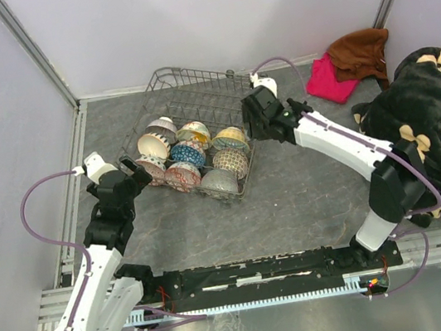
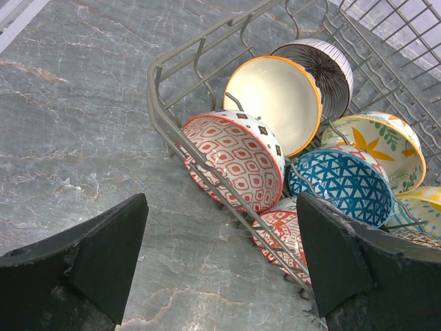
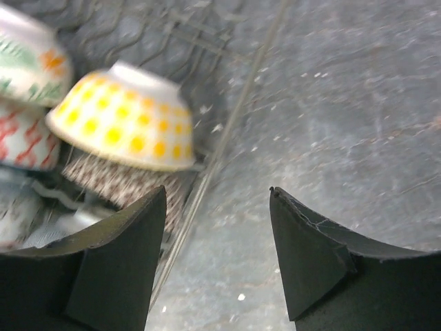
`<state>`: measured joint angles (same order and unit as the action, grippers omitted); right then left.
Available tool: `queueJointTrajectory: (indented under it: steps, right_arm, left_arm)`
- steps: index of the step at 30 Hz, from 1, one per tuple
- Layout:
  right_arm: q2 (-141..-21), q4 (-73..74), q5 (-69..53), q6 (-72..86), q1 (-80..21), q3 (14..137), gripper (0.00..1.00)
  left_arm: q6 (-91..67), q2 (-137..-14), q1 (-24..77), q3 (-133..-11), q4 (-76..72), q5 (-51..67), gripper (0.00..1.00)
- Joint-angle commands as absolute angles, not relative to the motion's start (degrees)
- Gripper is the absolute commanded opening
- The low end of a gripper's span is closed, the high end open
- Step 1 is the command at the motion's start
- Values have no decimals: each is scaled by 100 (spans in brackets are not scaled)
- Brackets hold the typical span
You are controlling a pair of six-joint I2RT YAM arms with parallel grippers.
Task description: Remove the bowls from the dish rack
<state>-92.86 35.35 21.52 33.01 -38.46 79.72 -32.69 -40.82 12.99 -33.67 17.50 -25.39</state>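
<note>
At the far middle of the table sits the dish rack. All nine bowls that I count lie crowded in its near half, tipped against one another, and none is outside it. So I judge the unloading has barely begun and I am at the reach-in step.

My left pincer hangs released and empty just outside the rack's near left corner. It faces the red-patterned bowl, which leans on the wire wall, with a cream orange-rimmed bowl beyond.

My right pincer is spread too, grasping nothing, over the rack's right edge near the yellow-dotted bowl.

Next I should clear the wire side, drop one finger inside a rim and one outside, then close without jamming against the neighbours.
</note>
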Motion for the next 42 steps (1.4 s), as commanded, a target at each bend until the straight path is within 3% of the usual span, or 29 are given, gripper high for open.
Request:
queueJointTrajectory:
  steps: [1,13,26,34,40,42]
  right_arm:
    - [-9681,3302,2031,3007,-3364,8441,69]
    - [-10988,3321,1585,2909,-2875,9519,66]
    - [-11423,3278,1313,3009,-2811,9569,50]
    - [-11227,3126,1274,3069,-2808,9076,36]
    - [-11041,3018,1231,3132,-2804,8754,18]
    - [-10966,2986,1214,3157,-2812,8641,16]
  left_arm:
    - [-3350,-4028,1319,-3550,1547,-2584,95]
    - [-3314,-4058,1325,-3542,1411,-2540,95]
    - [-3278,-4174,1321,-3509,1301,-2573,95]
    - [-3278,-4162,1323,-3489,1295,-2590,95]
    - [-3278,-4138,1320,-3498,1299,-2584,95]
    - [-3278,-4115,1321,-3498,1311,-2579,95]
